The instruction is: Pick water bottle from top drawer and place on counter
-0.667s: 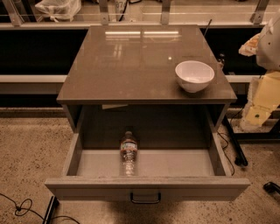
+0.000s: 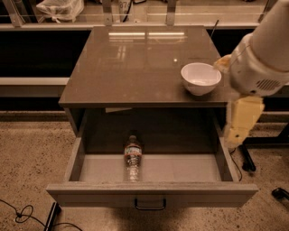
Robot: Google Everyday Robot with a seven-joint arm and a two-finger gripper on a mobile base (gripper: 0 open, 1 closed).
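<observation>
The water bottle [image 2: 132, 158] lies on its side in the open top drawer [image 2: 86, 169], left of the middle, cap pointing to the back. It is clear with a coloured label band. The drawer is pulled fully out, its dark handle [image 2: 150, 204] at the front. The counter [image 2: 135, 63] is the glossy brown top above it. My gripper [image 2: 237, 133] hangs on the white arm [image 2: 262, 58] at the right, beside the drawer's right wall and just right of the counter's front corner, well away from the bottle.
A white bowl [image 2: 201, 79] stands on the counter's right side, close to the arm. A shelf with a plastic bag [image 2: 58, 9] runs behind the counter. Cables [image 2: 22, 212] lie on the speckled floor at the lower left, and a dark stand base [image 2: 247, 160] at the right.
The arm and gripper have moved left, further into view, nearer the bowl and the drawer's right side. The bottle, bowl and drawer have not moved.
</observation>
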